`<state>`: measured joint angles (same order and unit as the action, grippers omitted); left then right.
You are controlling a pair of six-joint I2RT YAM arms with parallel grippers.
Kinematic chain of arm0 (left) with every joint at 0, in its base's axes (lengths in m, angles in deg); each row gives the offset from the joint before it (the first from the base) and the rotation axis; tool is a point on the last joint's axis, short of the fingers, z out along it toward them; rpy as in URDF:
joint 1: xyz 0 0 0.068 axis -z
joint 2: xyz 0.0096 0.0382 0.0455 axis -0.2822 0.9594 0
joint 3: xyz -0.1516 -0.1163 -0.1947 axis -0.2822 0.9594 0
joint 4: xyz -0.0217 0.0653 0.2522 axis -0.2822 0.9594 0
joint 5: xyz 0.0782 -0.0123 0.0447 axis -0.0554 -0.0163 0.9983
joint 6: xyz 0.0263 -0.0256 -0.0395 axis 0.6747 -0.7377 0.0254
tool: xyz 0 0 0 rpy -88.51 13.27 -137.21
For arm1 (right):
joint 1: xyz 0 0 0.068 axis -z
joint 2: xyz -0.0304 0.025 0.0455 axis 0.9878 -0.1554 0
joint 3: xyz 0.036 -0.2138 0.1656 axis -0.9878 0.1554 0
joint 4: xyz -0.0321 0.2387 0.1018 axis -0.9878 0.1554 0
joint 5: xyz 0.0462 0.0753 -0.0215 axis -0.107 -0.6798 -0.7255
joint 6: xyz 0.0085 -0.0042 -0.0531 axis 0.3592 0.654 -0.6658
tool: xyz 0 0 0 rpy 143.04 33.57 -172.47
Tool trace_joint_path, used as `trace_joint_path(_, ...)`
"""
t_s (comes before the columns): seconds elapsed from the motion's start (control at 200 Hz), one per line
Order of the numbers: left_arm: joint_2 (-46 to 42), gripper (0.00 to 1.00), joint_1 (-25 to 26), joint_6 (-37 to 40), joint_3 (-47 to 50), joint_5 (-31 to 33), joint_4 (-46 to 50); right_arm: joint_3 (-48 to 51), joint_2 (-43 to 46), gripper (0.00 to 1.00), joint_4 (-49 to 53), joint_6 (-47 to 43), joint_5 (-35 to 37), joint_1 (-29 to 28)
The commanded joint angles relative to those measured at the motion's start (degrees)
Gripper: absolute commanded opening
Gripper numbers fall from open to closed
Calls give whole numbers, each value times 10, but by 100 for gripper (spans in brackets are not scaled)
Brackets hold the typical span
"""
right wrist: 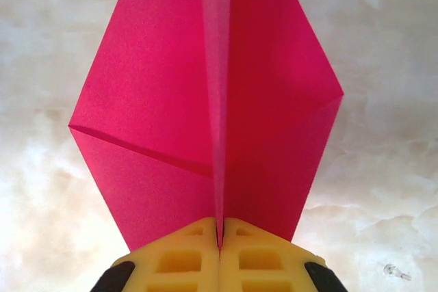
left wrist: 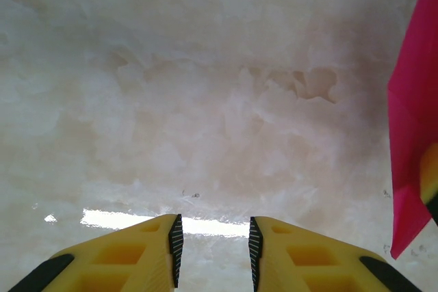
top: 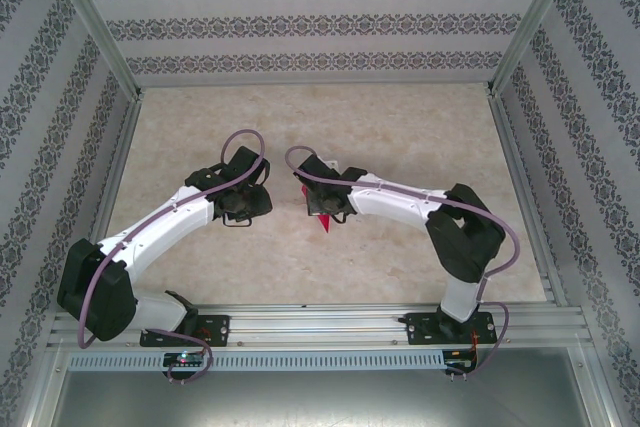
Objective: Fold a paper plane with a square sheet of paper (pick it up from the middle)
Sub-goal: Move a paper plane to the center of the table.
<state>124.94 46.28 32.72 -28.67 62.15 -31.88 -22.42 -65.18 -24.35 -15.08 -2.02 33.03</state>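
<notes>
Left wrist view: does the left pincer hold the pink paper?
No: the left pincer stands open over the table with nothing between its fingers, and the pink paper is off to the right.

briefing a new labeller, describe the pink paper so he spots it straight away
Start at the pale marble table, then find the right arm's end effector near its middle. Pinched there is the paper, folded to a kite shape with a centre crease, the one bright magenta thing there.

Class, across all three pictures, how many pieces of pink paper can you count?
1. The folded pink paper is pinched at its centre crease by the right gripper, beside the left gripper. Another piece could be hidden from these views.
</notes>
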Motion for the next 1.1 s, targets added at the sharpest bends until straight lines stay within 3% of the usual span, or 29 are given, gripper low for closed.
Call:
trace_joint_path(0.0,-12,35,-7,-3,8,18,18,-16,-23,6,24,12,2,5)
trace_joint_path(0.33,-6,35,-8,-1,11,12,11,12,-33,20,1,24,-14,12)
trace_joint_path(1.094,6,35,-8,-2,11,7,7,53,-78,25,-33,71,-50,22)
